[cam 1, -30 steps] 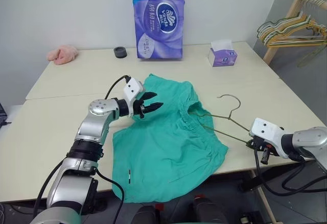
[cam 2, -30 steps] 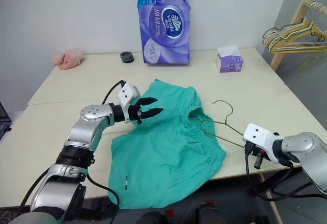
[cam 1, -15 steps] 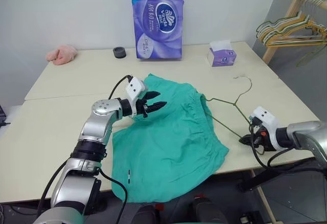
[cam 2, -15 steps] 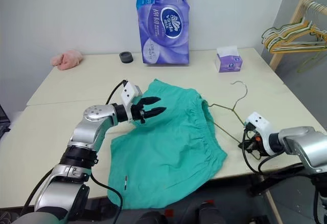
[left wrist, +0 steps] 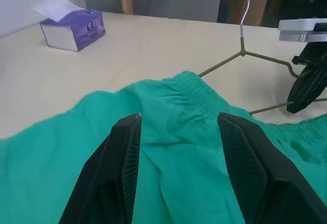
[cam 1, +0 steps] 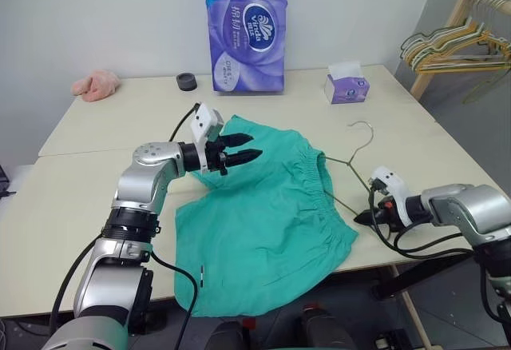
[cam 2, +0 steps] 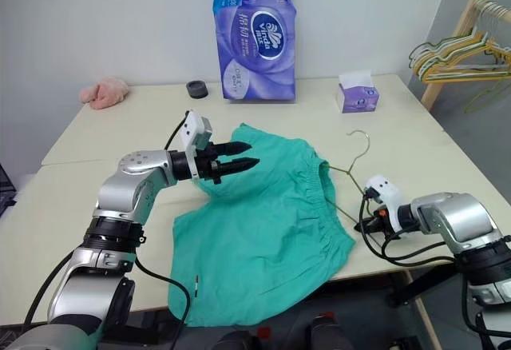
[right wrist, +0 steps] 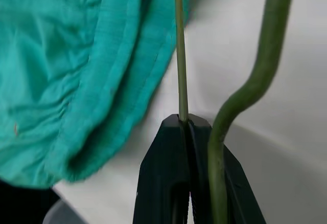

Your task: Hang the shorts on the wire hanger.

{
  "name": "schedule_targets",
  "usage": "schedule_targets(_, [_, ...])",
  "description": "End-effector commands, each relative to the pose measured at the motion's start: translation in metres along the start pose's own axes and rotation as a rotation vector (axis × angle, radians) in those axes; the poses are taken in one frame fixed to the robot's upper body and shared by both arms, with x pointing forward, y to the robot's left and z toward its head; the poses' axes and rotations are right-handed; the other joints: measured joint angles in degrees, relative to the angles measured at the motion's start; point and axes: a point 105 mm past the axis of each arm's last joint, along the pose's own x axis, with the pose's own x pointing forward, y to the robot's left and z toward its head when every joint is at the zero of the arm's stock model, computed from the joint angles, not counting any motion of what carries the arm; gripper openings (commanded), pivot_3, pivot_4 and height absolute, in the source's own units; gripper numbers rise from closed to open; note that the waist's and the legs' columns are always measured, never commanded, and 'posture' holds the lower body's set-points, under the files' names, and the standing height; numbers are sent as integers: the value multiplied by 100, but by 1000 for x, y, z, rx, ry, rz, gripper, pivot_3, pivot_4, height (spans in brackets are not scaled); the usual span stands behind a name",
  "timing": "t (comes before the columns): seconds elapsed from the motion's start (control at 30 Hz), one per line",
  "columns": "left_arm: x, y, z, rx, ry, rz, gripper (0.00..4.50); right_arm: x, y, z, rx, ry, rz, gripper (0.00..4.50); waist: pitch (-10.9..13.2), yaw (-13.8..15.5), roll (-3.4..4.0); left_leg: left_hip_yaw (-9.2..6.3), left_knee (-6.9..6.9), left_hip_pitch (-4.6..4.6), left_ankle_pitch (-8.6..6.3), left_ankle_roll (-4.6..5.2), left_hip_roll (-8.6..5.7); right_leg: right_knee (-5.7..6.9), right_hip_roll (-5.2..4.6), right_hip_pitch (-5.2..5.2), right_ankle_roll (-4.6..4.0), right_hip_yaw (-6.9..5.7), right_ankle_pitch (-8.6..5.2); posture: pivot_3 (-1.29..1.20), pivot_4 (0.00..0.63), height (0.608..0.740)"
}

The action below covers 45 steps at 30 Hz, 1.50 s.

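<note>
The wire hanger's (cam 1: 351, 176) lower bar runs under the shorts' (cam 1: 267, 210) gathered waistband and is hidden there; its hook and parts of both shoulders show, right of centre in the left eye view. The shorts' lower hem drops past the table (cam 1: 96, 206) front edge at bottom centre.

The right gripper (cam 1: 363, 216), at right of frame, has its black fingers pressed together on the thin olive wire. The left gripper (cam 1: 247, 147), at centre left, hovers over the shorts' upper leg with fingers (left wrist: 122, 157) spread, holding nothing.

Along the table's far edge stand a purple tissue-roll pack (cam 1: 246, 30), a small tissue box (cam 1: 346, 86), a black round cap (cam 1: 188, 81) and a pink cloth (cam 1: 96, 85). A wooden rack with hangers (cam 1: 459, 42) occupies the upper right.
</note>
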Motion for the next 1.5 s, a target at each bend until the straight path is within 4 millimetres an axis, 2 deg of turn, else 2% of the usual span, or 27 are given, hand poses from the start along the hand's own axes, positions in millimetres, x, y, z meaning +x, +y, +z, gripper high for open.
schedule_targets(0.03, [-4,4,12,37,-23,18,2498,-15,-7,31,-102,-110,-81,0,0,11,0,0,-1,0,0,0,0,0,0,-1,0,0,0,-112,65,740])
schedule_targets(0.23, [-9,17,16,22,-26,74,2498,-25,5,59,-282,-209,-139,0,-1,26,1,-6,-1,-9,-1,-1,0,0,-2,-6,-2,-5,1,-109,54,740])
schedule_targets(0.33, [-12,24,28,27,-44,74,3302,-26,17,68,-380,-243,-156,0,-1,25,0,-9,0,-13,-1,-1,-1,2,-3,-10,-1,-8,1,-114,50,740])
schedule_targets(0.47, [-14,28,46,67,-52,37,4479,-23,32,66,-544,-226,-173,0,-3,25,1,-10,3,-28,0,-2,-2,2,-3,-24,-1,-10,1,-116,47,740])
schedule_targets(0.57, [-15,27,54,112,-39,1,4479,-21,37,63,-623,-211,-179,0,-13,24,5,-9,8,-74,1,-3,-4,10,-3,-74,-1,-8,3,-121,46,740])
schedule_targets(0.63, [-17,16,54,170,25,-112,4479,-19,41,58,-685,-189,-179,0,-13,24,5,-6,13,-96,2,-5,-5,18,-4,-98,-2,-6,5,-121,46,740])
schedule_targets(0.83, [-24,1,35,257,218,-315,4479,-18,45,55,-778,-168,-176,0,-12,6,6,-3,13,-100,2,-4,-5,16,-3,-103,-3,-6,5,-125,43,740])
schedule_targets(0.97, [-18,3,29,318,257,-326,4479,-18,51,55,-827,-165,-165,0,-12,9,6,-3,20,-100,2,-3,-5,18,1,-101,-4,-7,5,-130,44,740])
schedule_targets(1.1, [-3,6,17,375,276,-317,4479,-17,57,56,-864,-165,-152,0,-13,10,6,-3,31,-101,2,-2,-5,21,1,-98,-4,-7,5,-136,45,740])
schedule_targets(1.23, [6,-6,10,361,255,-378,4479,-18,60,56,-880,-164,-152,0,-12,7,5,-7,61,-118,-1,3,-5,29,1,-100,-4,-9,5,-144,47,740])
schedule_targets(1.33, [7,-17,-2,351,276,-445,4479,-18,60,57,-889,-163,-155,0,-12,-18,6,-2,81,-124,-8,14,-5,48,0,-103,-3,-4,5,-151,49,740])
schedule_targets(1.5, [9,-23,-11,319,286,-477,4479,-20,62,60,-912,-163,-154,0,-12,-16,5,-1,90,-104,-7,13,-6,89,3,-104,-2,-2,4,-151,49,740])
